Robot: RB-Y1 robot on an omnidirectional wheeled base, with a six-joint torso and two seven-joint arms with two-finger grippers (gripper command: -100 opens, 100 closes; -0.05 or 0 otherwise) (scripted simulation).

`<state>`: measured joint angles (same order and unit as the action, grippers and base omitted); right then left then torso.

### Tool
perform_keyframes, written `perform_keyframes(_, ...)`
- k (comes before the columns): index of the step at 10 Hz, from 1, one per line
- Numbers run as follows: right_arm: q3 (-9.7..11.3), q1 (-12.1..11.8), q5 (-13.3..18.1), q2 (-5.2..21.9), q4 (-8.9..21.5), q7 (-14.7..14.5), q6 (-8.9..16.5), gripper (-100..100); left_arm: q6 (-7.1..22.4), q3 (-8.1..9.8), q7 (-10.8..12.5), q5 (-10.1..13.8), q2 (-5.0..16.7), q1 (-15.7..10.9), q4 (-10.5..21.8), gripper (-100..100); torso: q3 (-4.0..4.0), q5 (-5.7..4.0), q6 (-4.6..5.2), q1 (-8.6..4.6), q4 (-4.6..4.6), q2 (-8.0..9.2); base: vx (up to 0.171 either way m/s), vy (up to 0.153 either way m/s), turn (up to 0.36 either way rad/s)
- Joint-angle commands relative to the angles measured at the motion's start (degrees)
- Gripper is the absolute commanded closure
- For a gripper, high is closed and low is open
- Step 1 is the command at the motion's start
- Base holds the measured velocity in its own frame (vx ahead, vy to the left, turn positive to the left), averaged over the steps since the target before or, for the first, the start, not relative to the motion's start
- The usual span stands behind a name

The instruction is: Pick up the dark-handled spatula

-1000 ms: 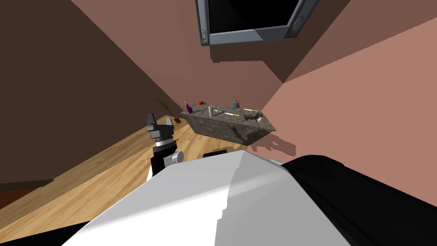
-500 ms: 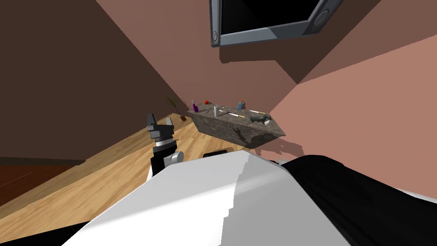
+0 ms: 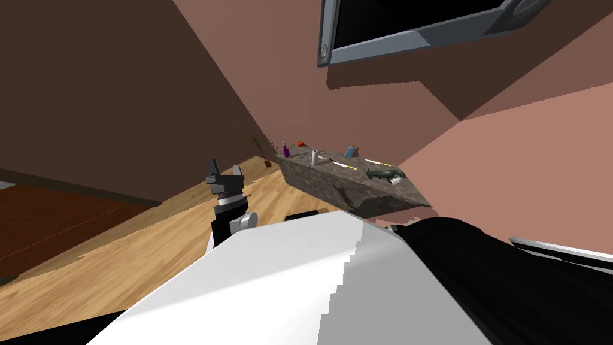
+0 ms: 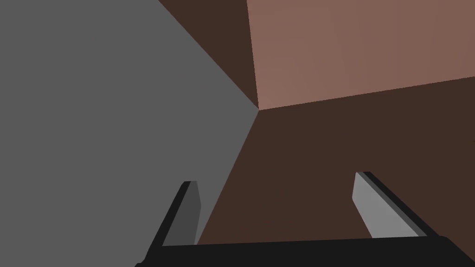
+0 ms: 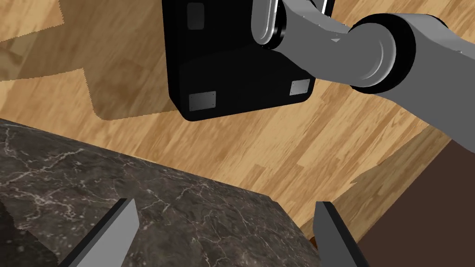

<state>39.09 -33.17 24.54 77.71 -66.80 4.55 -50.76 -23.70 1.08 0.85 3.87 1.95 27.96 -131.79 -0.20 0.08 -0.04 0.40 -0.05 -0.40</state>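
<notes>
A dark marbled counter [image 3: 353, 187] stands close ahead against the pink wall, past the wooden floor. Thin utensils [image 3: 343, 164] lie on its top, too small to tell which is the dark-handled spatula. My left gripper [image 3: 223, 169] is raised in front of my chest, well short of the counter. It is open and empty, its fingers [image 4: 369, 204] apart in the left wrist view. My right gripper [image 5: 226, 203] is open and empty too, with a dark marbled surface [image 5: 116, 185] just beyond its fingers.
On the counter stand a purple bottle [image 3: 286, 150], a red object [image 3: 300, 144], a white cylinder [image 3: 314, 157], a blue bottle [image 3: 351, 151] and a dark green figure [image 3: 386, 173]. A small plant [image 3: 261, 150] stands in the corner. A grey-framed black screen [image 3: 419, 24] hangs above.
My head view has swung left, so the counter slid right and looks slightly nearer. A dark red floor patch has come into view at the left. The left gripper has kept its pose.
</notes>
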Motion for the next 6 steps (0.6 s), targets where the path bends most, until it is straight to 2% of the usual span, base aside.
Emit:
perform_keyframes(1, 1.1, 0.5, 0.7, 1.8, 0.9, 0.1, 0.5, -100, 0.0, 0.0, 0.0, 0.0, 0.0, 0.0, 0.0, 0, 0.0, 0.0, 0.0, 0.0, 0.0, 0.0, 0.083, 0.1, 0.208)
perform_keyframes(2, 2.4, 1.0, 1.2, 4.2, 3.0, -0.1, 0.2, -100, 0.0, 0.01, 0.0, 0.0, 0.0, 0.0, 0.0, 0, 0.0, -0.01, 0.07, -0.05, 0.0, 0.01, 0.11, 0.121, 0.427)
perform_keyframes(3, 2.4, 1.0, 1.2, 4.9, 3.0, -0.1, 0.2, -100, 0.0, 0.0, 0.0, 0.0, 0.0, 0.0, 0.0, 0, -0.05, -0.01, -0.03, 0.01, -0.02, -0.09, 0.107, 0.09, 0.177)
perform_keyframes(4, 3.7, 1.5, 1.6, 6.9, 4.9, -0.3, -0.1, -100, 0.0, 0.01, 0.0, 0.0, 0.0, 0.0, 0.0, 0, -0.04, 0.0, 0.1, -0.05, -0.02, -0.05, 0.152, 0.067, 0.278)
perform_keyframes(5, 3.7, 1.5, 1.6, 7.8, 4.9, -0.3, -0.1, -100, 0.0, 0.01, 0.0, 0.0, 0.0, 0.0, 0.0, 0, -0.11, -0.01, 0.01, -0.11, -0.04, -0.19, 0.135, 0.057, 0.193)
perform_keyframes(6, 4.9, 2.1, 1.9, 10.2, 6.6, -0.6, -0.2, -100, 0.0, 0.01, 0.0, 0.0, 0.0, 0.0, 0.0, 0, -0.09, -0.04, 0.08, -0.16, -0.04, -0.15, 0.161, 0.086, 0.386)
